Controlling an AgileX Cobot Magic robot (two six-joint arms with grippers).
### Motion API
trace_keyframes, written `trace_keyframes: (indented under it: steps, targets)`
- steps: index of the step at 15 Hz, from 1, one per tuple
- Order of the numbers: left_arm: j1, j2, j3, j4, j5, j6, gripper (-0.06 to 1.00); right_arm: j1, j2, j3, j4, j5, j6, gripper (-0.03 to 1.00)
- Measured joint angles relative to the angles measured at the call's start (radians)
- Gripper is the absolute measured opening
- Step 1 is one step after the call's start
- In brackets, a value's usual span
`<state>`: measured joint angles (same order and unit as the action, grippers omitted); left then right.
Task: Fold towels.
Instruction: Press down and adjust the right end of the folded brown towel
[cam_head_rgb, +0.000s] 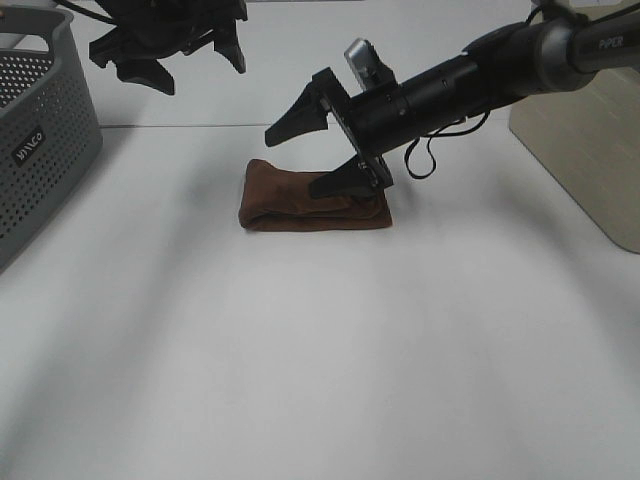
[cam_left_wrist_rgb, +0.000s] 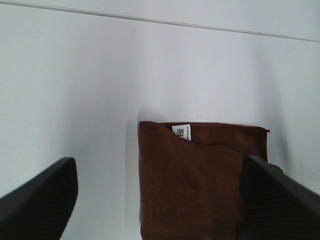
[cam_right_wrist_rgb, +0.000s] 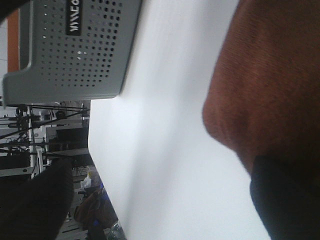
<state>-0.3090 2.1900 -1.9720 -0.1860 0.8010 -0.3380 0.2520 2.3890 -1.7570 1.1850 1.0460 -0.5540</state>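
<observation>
The dark reddish-brown towel (cam_head_rgb: 300, 205) lies folded into a narrow thick strip on the white table, a little behind the middle. My right gripper (cam_head_rgb: 318, 150) stands open over its right half. One finger (cam_head_rgb: 342, 182) is low at the towel's top, the other (cam_head_rgb: 298, 115) is up in the air, and nothing is gripped. The right wrist view shows the towel's rounded fold (cam_right_wrist_rgb: 270, 85) close to one dark finger (cam_right_wrist_rgb: 285, 200). My left gripper (cam_head_rgb: 170, 45) hangs open, high at the back left. Its wrist view looks down on the towel (cam_left_wrist_rgb: 200, 185) and its small white tag (cam_left_wrist_rgb: 182, 132).
A grey perforated basket (cam_head_rgb: 40, 140) stands at the left edge of the table and also shows in the right wrist view (cam_right_wrist_rgb: 75, 50). A beige board (cam_head_rgb: 590, 150) sits at the back right. A thin seam (cam_head_rgb: 180, 126) crosses the table behind the towel.
</observation>
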Motion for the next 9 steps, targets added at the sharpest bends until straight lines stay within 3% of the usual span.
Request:
trace_keyframes:
  steps: [4,9]
  targets:
    - [0.000,0.000,0.000,0.000,0.025,0.009,0.83,-0.002,0.022,0.000,-0.114,-0.119,0.085,0.89]
    - [0.000,0.000,0.000,0.005,0.044,0.016,0.83,-0.034,0.004,0.000,-0.174,-0.117,0.132,0.89]
